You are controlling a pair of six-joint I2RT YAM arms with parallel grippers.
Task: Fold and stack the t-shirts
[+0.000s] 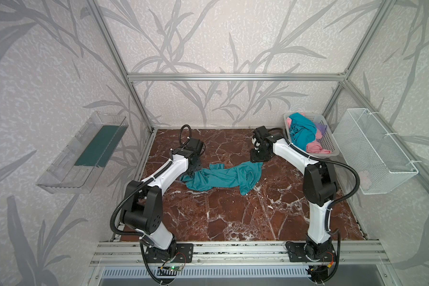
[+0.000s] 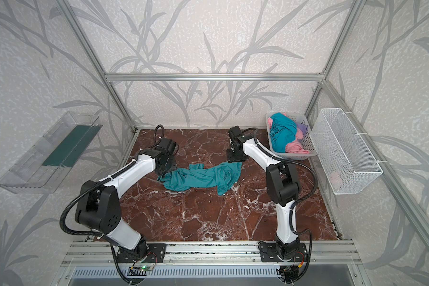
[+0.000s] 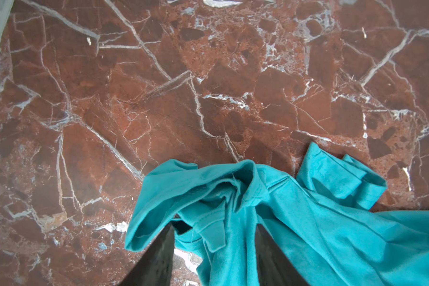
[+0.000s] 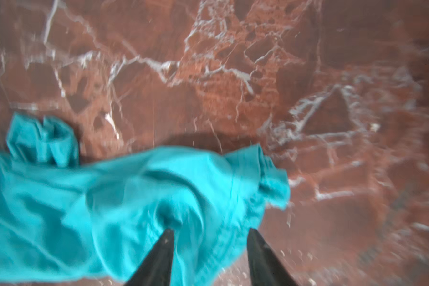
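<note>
Currently, nearest the arm bases, the front of the red-brown veined marble tabletop (image 1: 233,218) lies bare, and I judge that to be the best place to spread a shirt. Beyond it, 1 crumpled teal jersey t-shirt (image 1: 223,177) lies on the table as a twisted band running between the 2 arms.

The left gripper (image 3: 213,225) sits at one end with its jaws parted and loose cloth bunched between its black fingers (image 3: 156,255). The right gripper (image 4: 209,230) stands at the other end, jaws also apart, with cloth below and nothing pinched.

The step in hand looks like flattening this shirt before any fold. To do that well, each gripper should take a single layer at a matching corner, shoulders or hem. Both should then pull apart evenly and lay the cloth down untwisted.

Farthest back on the right, the grey perforated plastic basket (image 1: 326,138) holds more teal, pink and lilac shirts (image 1: 301,133), all unfolded.

The left wrist view shows seams and a rolled sleeve opening close to the fingers, detail lost in the top views. The right wrist view is blurred. Both top views show the shirt's whole span and the basket, but the wrists hide the jaws.
</note>
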